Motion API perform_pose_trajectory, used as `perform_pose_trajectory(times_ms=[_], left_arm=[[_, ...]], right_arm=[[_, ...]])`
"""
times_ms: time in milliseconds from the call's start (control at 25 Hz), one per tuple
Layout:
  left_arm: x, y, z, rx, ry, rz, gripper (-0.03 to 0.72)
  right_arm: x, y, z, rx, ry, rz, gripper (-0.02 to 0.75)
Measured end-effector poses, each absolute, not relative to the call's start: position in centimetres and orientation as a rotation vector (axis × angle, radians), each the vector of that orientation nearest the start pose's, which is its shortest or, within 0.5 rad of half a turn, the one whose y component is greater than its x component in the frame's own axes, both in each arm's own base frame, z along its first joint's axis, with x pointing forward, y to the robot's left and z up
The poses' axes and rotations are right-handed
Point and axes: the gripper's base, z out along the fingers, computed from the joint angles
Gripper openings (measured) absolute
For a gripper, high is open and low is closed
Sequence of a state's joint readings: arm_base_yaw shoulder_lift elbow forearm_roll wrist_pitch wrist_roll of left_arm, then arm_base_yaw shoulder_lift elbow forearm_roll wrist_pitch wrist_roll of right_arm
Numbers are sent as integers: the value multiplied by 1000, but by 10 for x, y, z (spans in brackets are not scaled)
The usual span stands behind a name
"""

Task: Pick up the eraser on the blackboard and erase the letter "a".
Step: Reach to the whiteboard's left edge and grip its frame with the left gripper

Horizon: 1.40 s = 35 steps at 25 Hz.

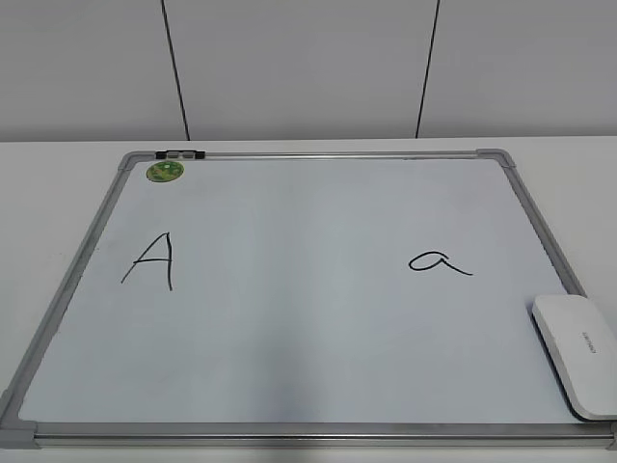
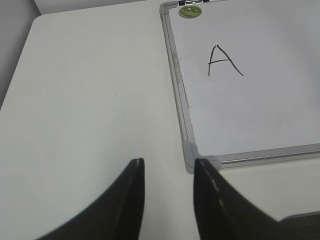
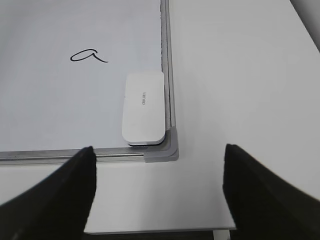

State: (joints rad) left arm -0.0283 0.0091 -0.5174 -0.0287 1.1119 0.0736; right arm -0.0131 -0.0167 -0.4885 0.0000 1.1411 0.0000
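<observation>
The blackboard is a white board with a silver frame lying flat on the table. The eraser, a white rounded block, lies in its near right corner; it also shows in the right wrist view. The letter "a" is on the board's right half, left of and beyond the eraser, and shows in the right wrist view. My right gripper is open and empty, above the table just in front of the board's corner. My left gripper is open and empty by the board's near left corner.
A capital "A" is on the board's left half, below a round green sticker. The table's near edge runs just below the right gripper. A white wall stands behind the table.
</observation>
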Motion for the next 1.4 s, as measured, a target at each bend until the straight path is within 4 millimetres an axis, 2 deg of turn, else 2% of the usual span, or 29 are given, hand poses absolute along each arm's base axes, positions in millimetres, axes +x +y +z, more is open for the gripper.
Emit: perform_pose_trajectory(times_ms=[1160,1280,1400], left_arm=[[-8,-2,278,109,2084,-9,245],[-8,-3,278,109,2084,-16,294],[-8,-3,278,109,2082,-22,442]], right_arm=[[-10,0,268,14,2119,-8,587],[-10,0,268,14,2119,-8,587],[-10,0,268,14,2119,-8,587]])
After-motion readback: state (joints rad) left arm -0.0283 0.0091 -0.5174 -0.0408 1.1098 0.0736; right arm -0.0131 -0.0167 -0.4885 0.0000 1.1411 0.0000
